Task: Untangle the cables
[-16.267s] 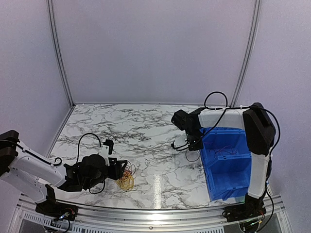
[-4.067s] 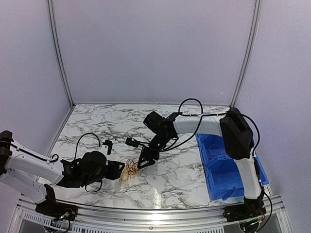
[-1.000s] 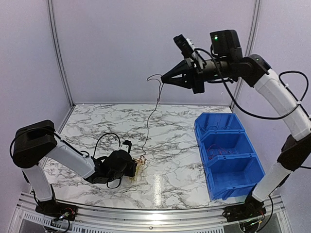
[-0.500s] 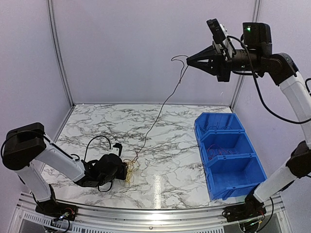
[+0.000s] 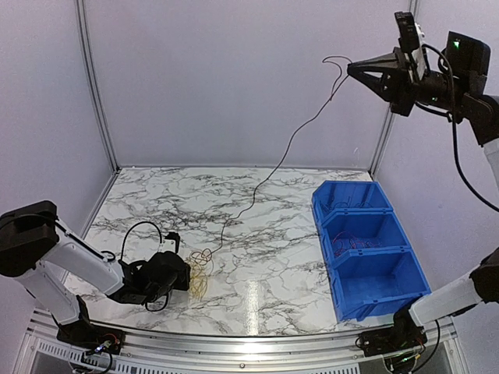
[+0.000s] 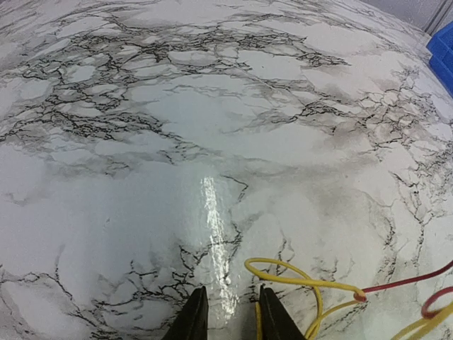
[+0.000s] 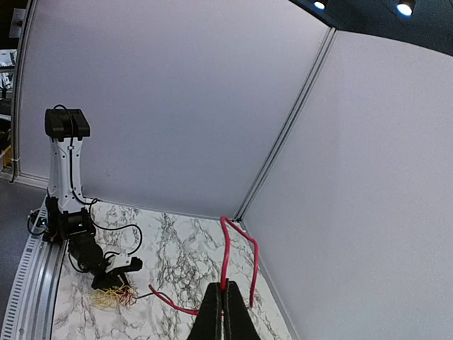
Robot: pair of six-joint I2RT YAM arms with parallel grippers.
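Observation:
The cables lie as a small yellow and red bundle (image 5: pixel 201 271) on the marble table at the front left. My left gripper (image 5: pixel 185 274) rests low on the table right beside the bundle. In the left wrist view its jaws (image 6: pixel 230 294) stand narrowly apart, and a yellow wire loop (image 6: pixel 297 273) lies against the right finger. My right gripper (image 5: pixel 351 68) is raised high at the upper right, shut on a red wire (image 5: pixel 288 148) that hangs in a long slant down to the bundle. The right wrist view shows the shut jaws (image 7: pixel 226 287) pinching the red wire (image 7: pixel 225 248) and the bundle (image 7: pixel 110 296) far below.
A blue three-compartment bin (image 5: pixel 366 257) stands on the right side of the table, with thin wires in its middle compartment; its corner shows in the left wrist view (image 6: pixel 446 49). Grey walls close off the back and sides.
My right gripper has moved up and to the right with the red wire, drawing more of it out of the bundle. The left gripper and the bundle have shifted slightly left.

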